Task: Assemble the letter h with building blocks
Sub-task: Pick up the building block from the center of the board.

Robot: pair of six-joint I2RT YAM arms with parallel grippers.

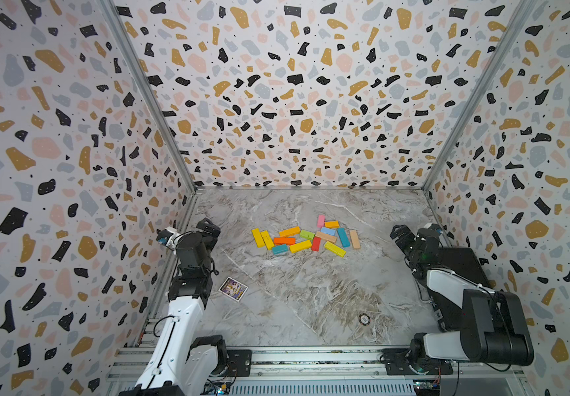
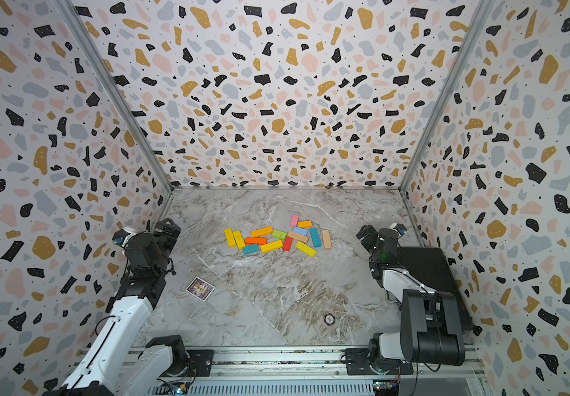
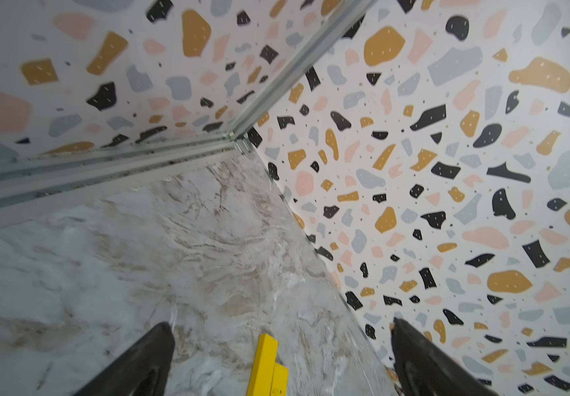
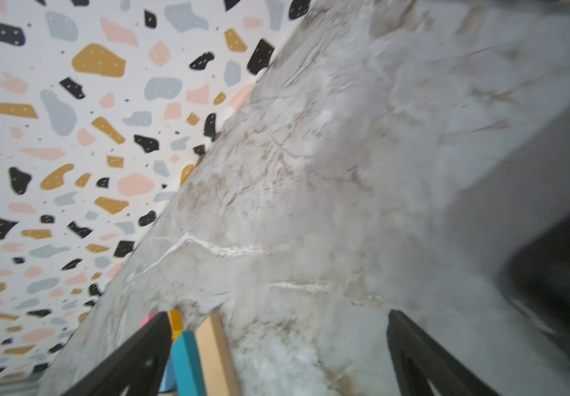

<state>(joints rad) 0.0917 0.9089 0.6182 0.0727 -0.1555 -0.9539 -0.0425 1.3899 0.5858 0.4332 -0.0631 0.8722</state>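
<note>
Left gripper (image 1: 208,228): by the left edge of the marble tabletop (image 1: 311,301), jaws fully apart, nothing in them. Its wrist view catches only the ends of two long yellow wooden bars (image 3: 265,363) lying flat ahead of it.

Small printed square card (image 1: 233,289): flat, near the left edge, closer to the front edge than that gripper.

Building blocks (image 1: 306,236): loose flat scatter of small painted wooden bars, midway between the left and right edges, in the far half. No letter formed yet.
- Left end: the two yellow bars, side by side.
- Middle: orange, red, green, light blue, more yellow and teal, jumbled, several touching.
- Short pink bar (image 1: 320,220) sits farthest back.
- Right end: long teal bar (image 1: 343,237) and plain wooden bar (image 1: 354,239), side by side.

Round black-and-white chip (image 1: 364,319): right of centre, near the front edge.

Right gripper (image 1: 401,233): by the right edge, jaws fully apart, empty. Its wrist view is blurred; the teal and plain bars are probably just ahead of it.

Black flat slab (image 1: 462,267): along the right edge, below that arm.
</note>
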